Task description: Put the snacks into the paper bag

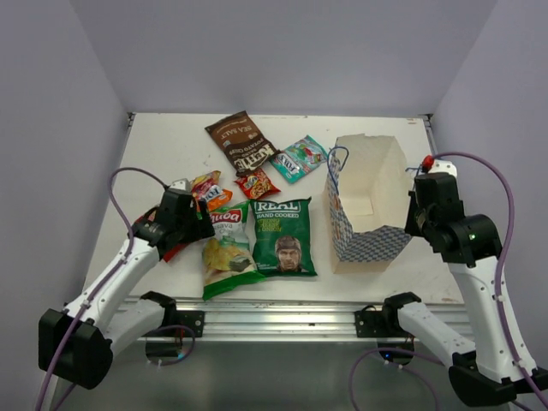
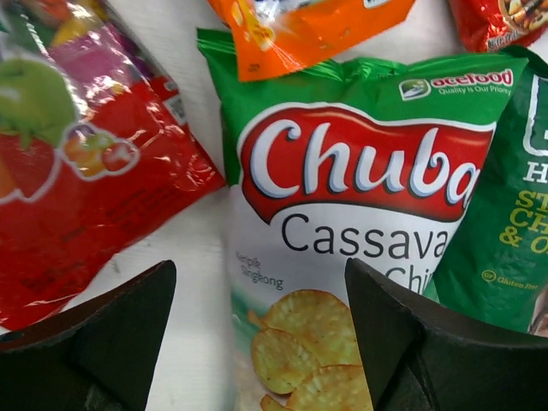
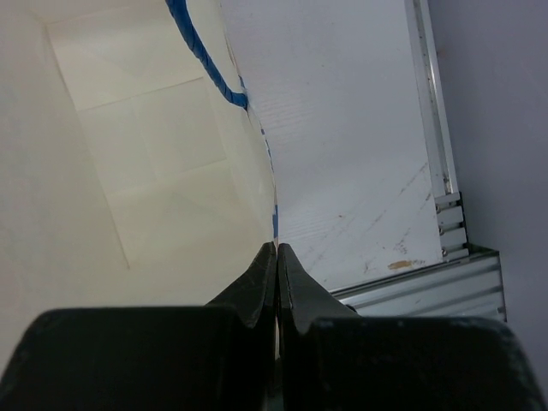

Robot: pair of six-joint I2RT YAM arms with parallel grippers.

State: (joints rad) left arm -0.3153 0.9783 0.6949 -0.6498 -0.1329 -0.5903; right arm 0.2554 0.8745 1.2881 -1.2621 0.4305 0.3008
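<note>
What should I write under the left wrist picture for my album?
Open left gripper hovering over a green cassava crisp bag, red sweet packet beside it.

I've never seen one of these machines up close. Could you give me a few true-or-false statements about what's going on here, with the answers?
1. The paper bag stands open, with no snack visible inside. True.
2. The left gripper is clamped on the red packet. False: it is open over the Chuba cassava bag, and the red packet lies beside that bag.
3. The right gripper is shut on the paper bag's wall. True.
4. The brown crisp bag lies nearest the arms' bases. False: it lies on the far side, beyond the green REAL bag.
</note>
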